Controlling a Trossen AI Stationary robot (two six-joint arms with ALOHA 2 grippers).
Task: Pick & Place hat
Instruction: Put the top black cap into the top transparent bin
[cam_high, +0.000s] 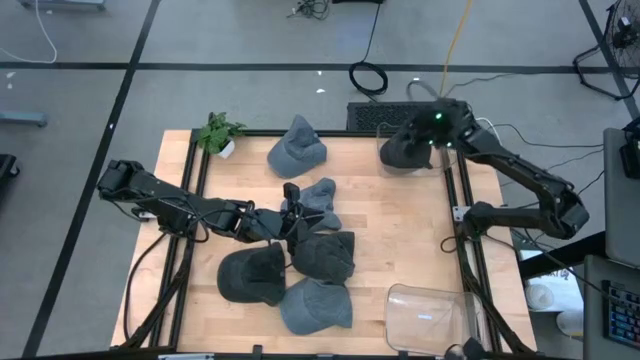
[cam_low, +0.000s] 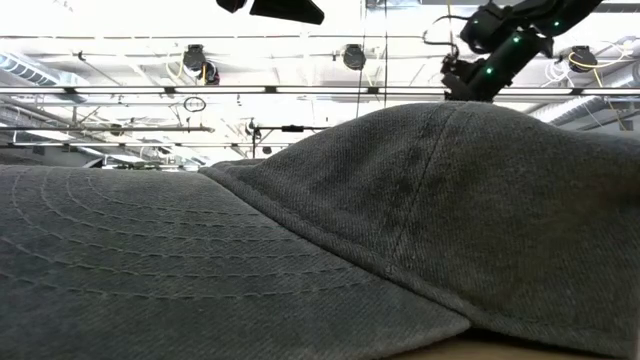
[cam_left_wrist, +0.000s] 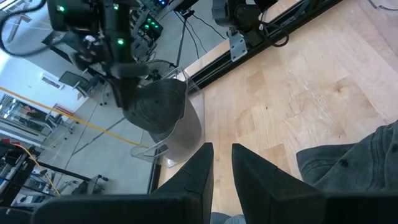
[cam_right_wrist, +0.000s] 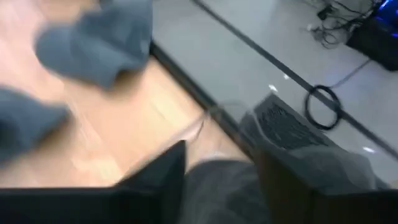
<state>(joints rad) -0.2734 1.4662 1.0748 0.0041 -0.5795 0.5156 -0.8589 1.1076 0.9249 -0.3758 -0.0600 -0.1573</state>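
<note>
My right gripper (cam_high: 432, 130) is above the table's far right corner, part open over a dark grey hat (cam_high: 403, 152). The left wrist view shows this hat (cam_left_wrist: 155, 106) in a clear container below it. My left gripper (cam_high: 290, 203) is at mid-table among the lying hats, with a narrow gap between its fingers (cam_left_wrist: 222, 168), touching nothing that I can see. Several more hats lie flat on the wood: a blue-grey one (cam_high: 297, 148) far, another (cam_high: 318, 198) at the middle, a dark one (cam_high: 325, 255), a black one (cam_high: 252, 272) and a grey one (cam_high: 317, 305) near. My right gripper has its two fingers apart above the dark grey hat, with the cloth (cam_right_wrist: 217, 190) showing between them. The fingers come from above. The hat rests in the clear container below the gripper (cam_left_wrist: 124, 81).
A clear plastic container (cam_high: 425, 315) stands at the table's near right corner. A small green plant (cam_high: 218, 132) stands at the far left corner. Black rails (cam_high: 465, 250) run along the left and right sides. A hat (cam_low: 400, 220) fills the low view. Bare wood (cam_high: 400, 230) lies right of the middle.
</note>
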